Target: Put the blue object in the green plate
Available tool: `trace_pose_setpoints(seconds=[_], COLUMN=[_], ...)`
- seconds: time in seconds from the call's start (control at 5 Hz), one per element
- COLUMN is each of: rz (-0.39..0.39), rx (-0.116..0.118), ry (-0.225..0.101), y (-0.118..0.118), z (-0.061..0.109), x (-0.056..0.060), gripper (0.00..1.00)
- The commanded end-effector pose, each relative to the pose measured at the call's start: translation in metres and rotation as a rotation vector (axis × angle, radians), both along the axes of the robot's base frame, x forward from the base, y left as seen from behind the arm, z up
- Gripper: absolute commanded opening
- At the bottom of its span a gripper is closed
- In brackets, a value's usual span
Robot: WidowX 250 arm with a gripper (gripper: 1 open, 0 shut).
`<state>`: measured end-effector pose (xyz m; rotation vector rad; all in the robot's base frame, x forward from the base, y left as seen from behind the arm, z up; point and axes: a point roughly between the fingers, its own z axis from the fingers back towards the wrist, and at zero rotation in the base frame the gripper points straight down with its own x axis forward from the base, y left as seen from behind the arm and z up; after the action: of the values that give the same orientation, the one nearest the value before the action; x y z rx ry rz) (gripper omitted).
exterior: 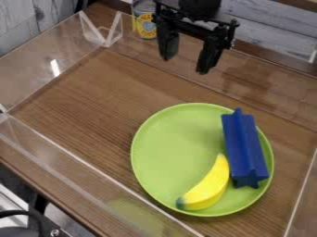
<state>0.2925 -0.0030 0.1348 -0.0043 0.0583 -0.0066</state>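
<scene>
The green plate (173, 148) lies on the wooden table at the lower right. Its right side carries the blue object (244, 146), a long ridged bar lying lengthwise, its far end sticking slightly over the rim. My gripper (187, 54) hangs at the top centre, well above and behind the plate. It is open, its two black fingers spread apart with nothing between them.
A yellow banana (209, 188) rests on the front of the plate, just left of the blue bar. Clear acrylic walls (56, 56) surround the table. A yellow-labelled can (146, 23) stands behind the gripper at the back.
</scene>
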Motion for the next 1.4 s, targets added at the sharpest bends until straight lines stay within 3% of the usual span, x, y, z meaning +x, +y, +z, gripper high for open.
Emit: trace_pose_setpoints(seconds=[0.0,0.4,1.2], rz=[0.041,0.121,0.127], rx=[-0.004,-0.018,-0.049], ry=[-0.005,-0.068,-0.092], y=[-0.014,-0.063,-0.098], z=[-0.004,-0.004,-0.024], x=[-0.004,-0.018,-0.016], gripper=[1.00,1.00,1.00])
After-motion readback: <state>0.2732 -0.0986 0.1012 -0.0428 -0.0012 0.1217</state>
